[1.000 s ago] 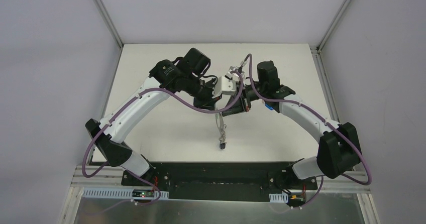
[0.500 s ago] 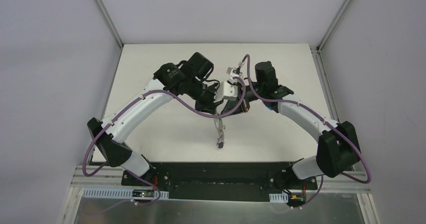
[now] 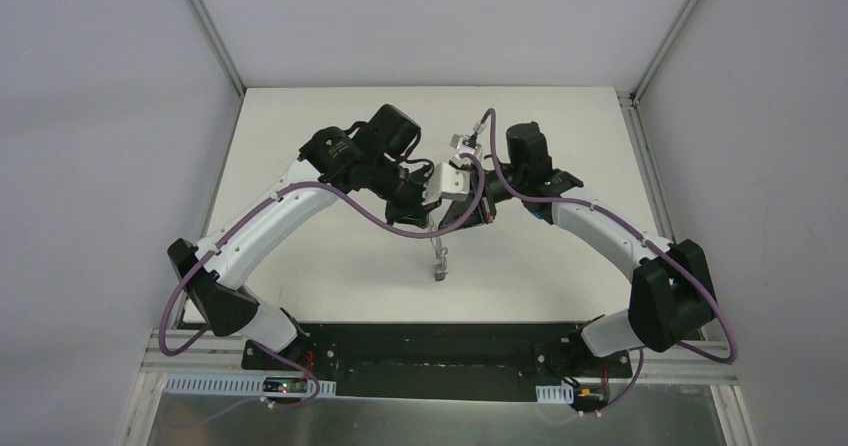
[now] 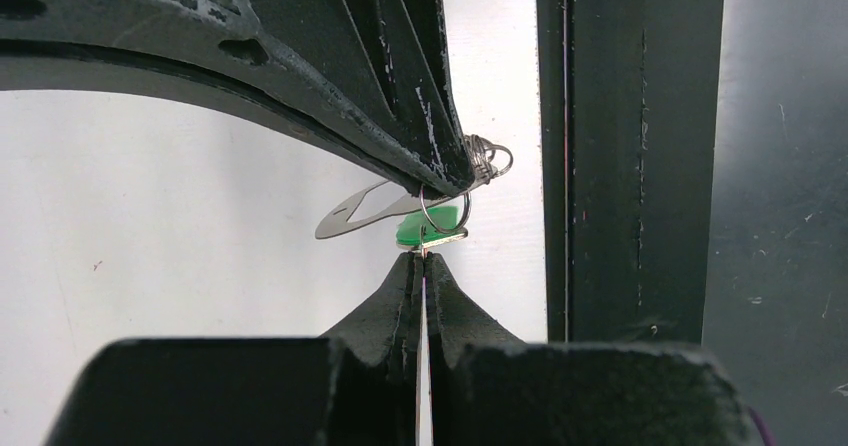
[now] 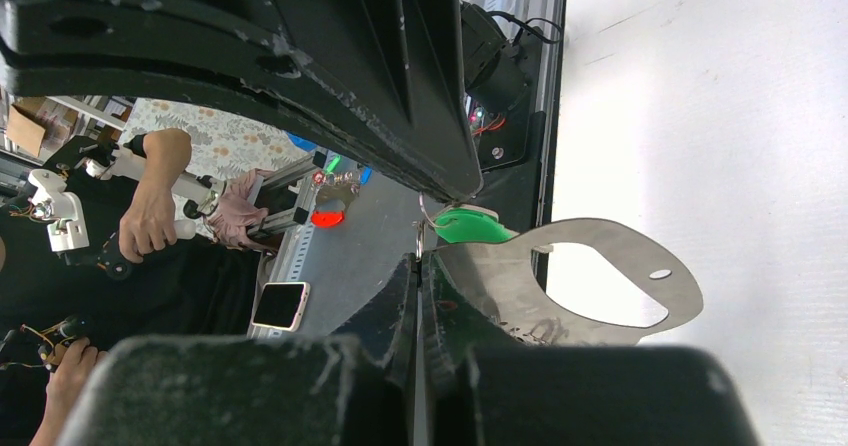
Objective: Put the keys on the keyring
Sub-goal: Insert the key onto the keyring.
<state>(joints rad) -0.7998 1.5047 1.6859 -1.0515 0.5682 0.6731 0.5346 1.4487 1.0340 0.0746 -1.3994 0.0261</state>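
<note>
Nearest the bases, the silver tag (image 3: 438, 277) of the keyring (image 5: 500, 281) hangs toward 6 o'clock over the counter (image 3: 330, 266). Just beyond, the two jaws meet tip to tip, left from 10 o'clock, right from 3 o'clock, both squeezed fully closed. The right jaws pinch the keyring; the left jaws nip the green key (image 4: 420, 232) beside its small rings. Threaded or not, I cannot tell.
</note>
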